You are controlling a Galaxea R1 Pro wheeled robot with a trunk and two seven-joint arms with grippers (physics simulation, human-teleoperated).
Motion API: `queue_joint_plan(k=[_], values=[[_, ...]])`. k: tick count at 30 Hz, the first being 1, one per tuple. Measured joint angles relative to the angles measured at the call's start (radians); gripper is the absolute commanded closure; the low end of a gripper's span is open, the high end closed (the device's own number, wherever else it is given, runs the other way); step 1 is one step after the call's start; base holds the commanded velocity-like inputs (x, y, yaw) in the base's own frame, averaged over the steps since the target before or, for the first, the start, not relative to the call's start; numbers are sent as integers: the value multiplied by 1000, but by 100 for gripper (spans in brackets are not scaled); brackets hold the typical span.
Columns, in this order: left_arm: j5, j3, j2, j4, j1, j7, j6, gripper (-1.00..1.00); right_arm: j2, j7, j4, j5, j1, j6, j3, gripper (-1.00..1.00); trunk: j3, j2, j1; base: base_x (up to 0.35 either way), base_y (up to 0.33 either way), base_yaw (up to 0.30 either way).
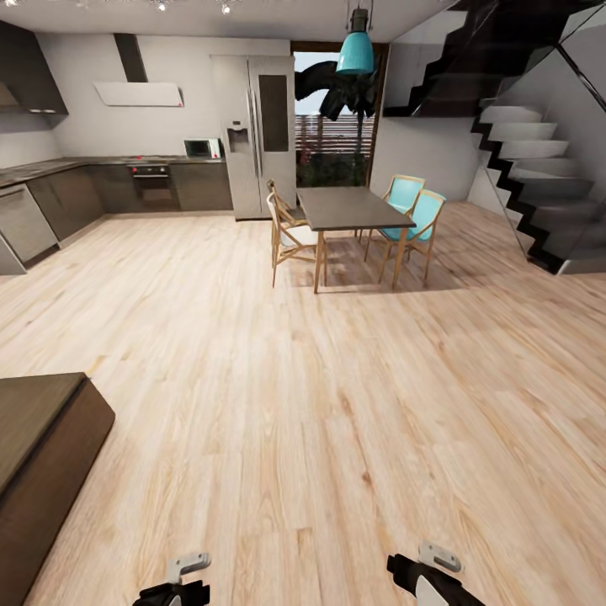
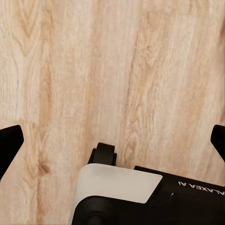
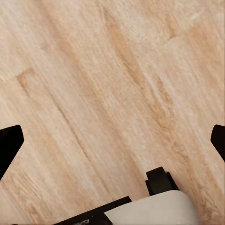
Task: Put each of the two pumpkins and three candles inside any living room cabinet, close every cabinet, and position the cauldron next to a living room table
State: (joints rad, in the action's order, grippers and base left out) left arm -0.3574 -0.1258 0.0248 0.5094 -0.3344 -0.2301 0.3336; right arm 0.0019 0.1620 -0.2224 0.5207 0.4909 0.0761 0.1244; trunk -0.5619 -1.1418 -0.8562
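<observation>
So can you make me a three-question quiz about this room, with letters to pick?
1. Where does the dining table stand?
A in front of the window
B under the stairs
C by the oven

2. How many blue chairs?
A one
B two
C four

3. How is the left tool?
A holding a pumpkin
B shut
C open, empty

Answers: 1 A, the window shows right behind it. 2 B, two blue seats on one side. 3 C, its fingertips sit far apart over bare floor.

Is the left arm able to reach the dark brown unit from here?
Probably not yet: the left gripper hangs open over bare floor, and the dark brown unit sits apart, further to its left.
</observation>
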Motion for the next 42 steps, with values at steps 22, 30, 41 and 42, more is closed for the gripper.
queue_joint_plan(k=[22, 30, 41, 42], values=[[0, 0, 0, -25, 0, -1, -41, -100, 6, 3, 0, 0, 0, -2, 32, -100, 9, 0, 0, 330, 0, 31], [0, 1, 0, -25, 0, -2, -42, -100, 6, 5, 0, 1, 0, -4, 63, -100, 9, 0, 0, 329, 0, 96], [1, 0, 0, -25, 0, -2, -44, -100, 7, 5, 0, 1, 0, -5, 64, -100, 9, 0, 0, 330, 0, 3], [1, 0, 0, -25, 0, -2, -44, -100, 7, 5, 0, 1, 0, -5, 64, -100, 9, 0, 0, 330, 0, 0]])
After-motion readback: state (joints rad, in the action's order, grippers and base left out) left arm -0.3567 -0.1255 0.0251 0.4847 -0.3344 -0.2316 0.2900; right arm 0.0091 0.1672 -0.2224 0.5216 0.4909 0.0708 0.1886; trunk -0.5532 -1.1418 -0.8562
